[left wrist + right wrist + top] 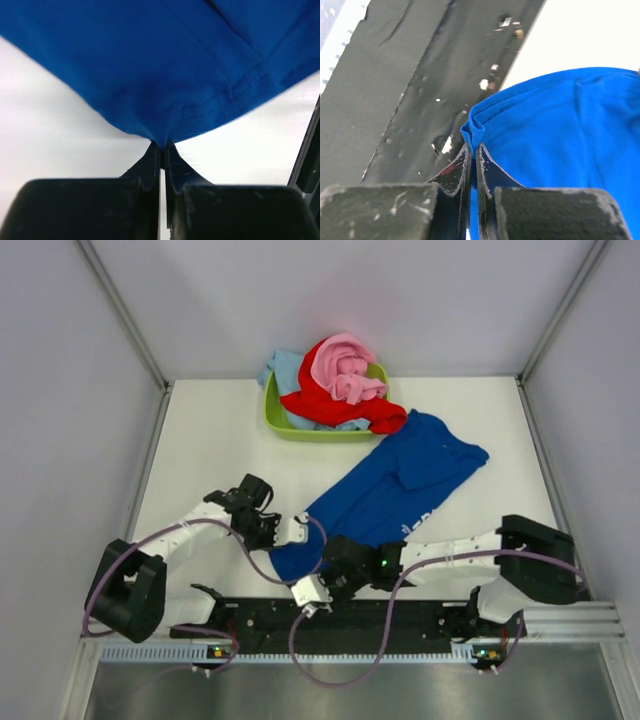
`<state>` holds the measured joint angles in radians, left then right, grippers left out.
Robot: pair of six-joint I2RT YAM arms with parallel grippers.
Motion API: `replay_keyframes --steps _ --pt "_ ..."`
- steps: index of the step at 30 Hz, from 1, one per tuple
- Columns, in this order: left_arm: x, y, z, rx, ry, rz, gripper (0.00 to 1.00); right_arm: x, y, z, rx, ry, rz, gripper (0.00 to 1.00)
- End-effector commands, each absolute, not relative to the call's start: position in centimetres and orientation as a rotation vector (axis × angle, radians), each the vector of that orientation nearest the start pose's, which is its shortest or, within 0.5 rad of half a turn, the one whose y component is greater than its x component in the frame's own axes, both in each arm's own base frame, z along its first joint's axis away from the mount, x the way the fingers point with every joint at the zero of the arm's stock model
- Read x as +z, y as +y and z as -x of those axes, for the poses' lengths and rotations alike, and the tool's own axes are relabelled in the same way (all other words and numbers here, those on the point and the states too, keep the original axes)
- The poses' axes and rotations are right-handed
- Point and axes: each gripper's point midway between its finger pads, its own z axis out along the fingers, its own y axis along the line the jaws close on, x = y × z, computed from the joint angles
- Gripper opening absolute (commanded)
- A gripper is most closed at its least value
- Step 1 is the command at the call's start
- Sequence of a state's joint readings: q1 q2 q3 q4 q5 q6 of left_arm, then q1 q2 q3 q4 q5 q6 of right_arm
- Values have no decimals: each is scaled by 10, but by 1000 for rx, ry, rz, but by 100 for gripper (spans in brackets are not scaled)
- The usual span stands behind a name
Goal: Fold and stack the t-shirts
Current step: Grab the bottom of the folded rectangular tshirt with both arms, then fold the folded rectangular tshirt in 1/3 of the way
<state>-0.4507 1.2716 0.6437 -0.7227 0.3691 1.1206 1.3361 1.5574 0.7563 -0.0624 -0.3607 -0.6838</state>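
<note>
A royal blue cloth t-shirt (400, 490) is spread loosely and diagonally across the middle of the white table (200, 460). Its far end lies near the tub and its near end is drawn to a narrow bunch close to the arms. A little white lettering is seen on the shirt's right edge in the top view. Stitched seams and a hem are seen on the cloth (165, 65) in the left wrist view.

The near left edge of this shirt is pinched by the left gripper (285, 538). Its black fingers (150, 165) are pressed together with a fold of blue cloth caught at their tips. The near corner of the same shirt is clamped by the right gripper (308, 592). In the right wrist view a rolled blue hem (472, 131) is nipped between the closed fingers (457, 172). The two grippers are set close together.

A black mounting rail (330, 625) with scuffed paint is seen just beside the right gripper, along the near edge of the table.

At the far side of the table, a lime green plastic tub (300, 428) is filled with three more crumpled shirts. A pink cloth t-shirt (345, 370) is heaped on top. A red cloth t-shirt (330, 400) is draped below it and spills over the tub's right rim. A light blue cloth t-shirt (285, 370) is tucked beneath at the left. The far tip of the royal blue shirt lies just beside the spilled red cloth.
</note>
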Motion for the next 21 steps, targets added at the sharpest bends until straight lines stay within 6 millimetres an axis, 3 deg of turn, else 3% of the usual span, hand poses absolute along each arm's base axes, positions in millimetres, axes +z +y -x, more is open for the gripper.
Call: replay_keyframes --steps 1,5,9,12,16,21 --pt "61 -145 -210 530 -2597 2373 0 96 361 -82 756 1340 1878 0" --pt "94 -176 -237 599 -2726 2323 0 122 324 -128 686 1507 1605 0" --pt "111 -212 -273 597 -2810 2256 0 125 274 -177 544 1670 1358 0" --pt "134 -245 -313 592 -2894 2234 0 123 239 -211 385 1783 1212 0" --pt "140 -284 -353 581 -2936 2224 0 114 195 -245 159 1915 1056 0" --pt "138 -324 -381 600 -2923 2304 0 108 154 -272 25 2015 884 0"
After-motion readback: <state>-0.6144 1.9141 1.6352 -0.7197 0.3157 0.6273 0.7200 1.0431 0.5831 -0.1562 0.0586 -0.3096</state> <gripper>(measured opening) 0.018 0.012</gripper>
